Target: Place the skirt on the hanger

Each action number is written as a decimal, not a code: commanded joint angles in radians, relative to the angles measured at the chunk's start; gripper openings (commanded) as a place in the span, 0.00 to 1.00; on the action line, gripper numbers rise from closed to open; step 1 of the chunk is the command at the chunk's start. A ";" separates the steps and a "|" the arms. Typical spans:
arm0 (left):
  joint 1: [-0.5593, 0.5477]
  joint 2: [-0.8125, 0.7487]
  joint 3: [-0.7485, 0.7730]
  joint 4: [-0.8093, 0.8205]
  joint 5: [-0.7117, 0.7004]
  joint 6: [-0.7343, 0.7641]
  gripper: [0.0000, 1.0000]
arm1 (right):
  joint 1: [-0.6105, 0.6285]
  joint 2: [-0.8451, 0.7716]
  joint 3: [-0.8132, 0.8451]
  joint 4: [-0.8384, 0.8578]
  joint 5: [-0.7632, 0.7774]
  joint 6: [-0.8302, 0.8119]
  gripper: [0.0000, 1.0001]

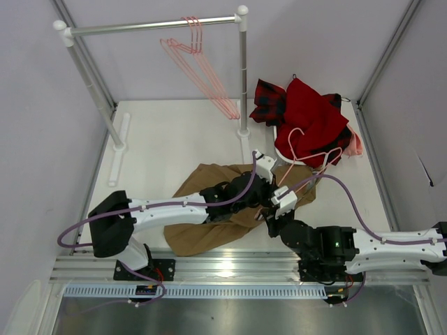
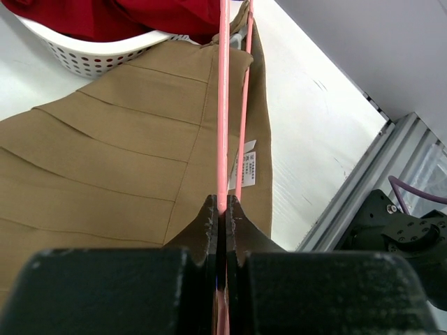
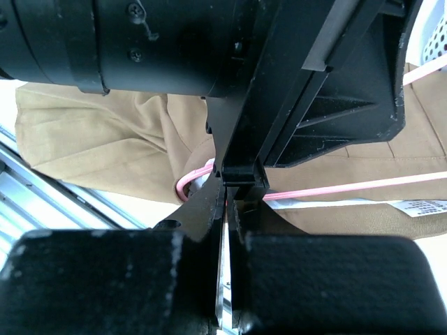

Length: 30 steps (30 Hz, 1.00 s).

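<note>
Since the skirt (image 1: 199, 241) is soft tan cloth, I expect it to be light, limp and quick to slump or slide off anything thin. I judge the best hold is at the waist edge, not the loose middle. It lies spread flat on the tabletop (image 1: 160, 139) at the centre of the top view. Its long axis runs from lower left up toward the right of the frame. A white label (image 2: 248, 167) shows by its edge in the left wrist view, so I take that end for the waist, though I cannot be sure.

The hanger (image 2: 223, 105) is thin pink wire, stiff enough to steer yet springy and smooth, so cloth will slip along it. In the left wrist view it runs straight up the frame over the skirt, from the bottom centre toward the white basket (image 2: 91, 56) and the red garment (image 2: 140, 14) at upper left. I cannot make out from here which way its hook turns.

The left tool (image 2: 222, 209) has its fingers pressed together, pinching the hanger's wire. The right tool (image 3: 229, 192) sits just below the left one, also pressed together. I cannot tell whether any cloth is caught between its fingers.
</note>
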<state>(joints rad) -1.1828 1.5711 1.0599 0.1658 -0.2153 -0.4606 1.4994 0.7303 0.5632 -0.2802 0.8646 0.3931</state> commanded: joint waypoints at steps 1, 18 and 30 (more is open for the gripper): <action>-0.014 -0.040 0.046 -0.023 -0.044 0.022 0.00 | 0.004 0.003 0.066 0.035 0.085 -0.004 0.00; -0.014 -0.146 0.071 -0.121 0.019 0.102 0.00 | 0.002 -0.063 0.066 -0.070 0.221 0.029 0.00; -0.015 -0.160 0.034 -0.104 0.017 0.040 0.00 | 0.002 -0.054 0.078 0.072 0.214 -0.037 0.00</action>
<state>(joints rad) -1.1927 1.4696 1.0832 0.0429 -0.2058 -0.4095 1.5032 0.6762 0.5953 -0.2699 1.0245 0.3775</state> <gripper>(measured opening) 0.035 0.009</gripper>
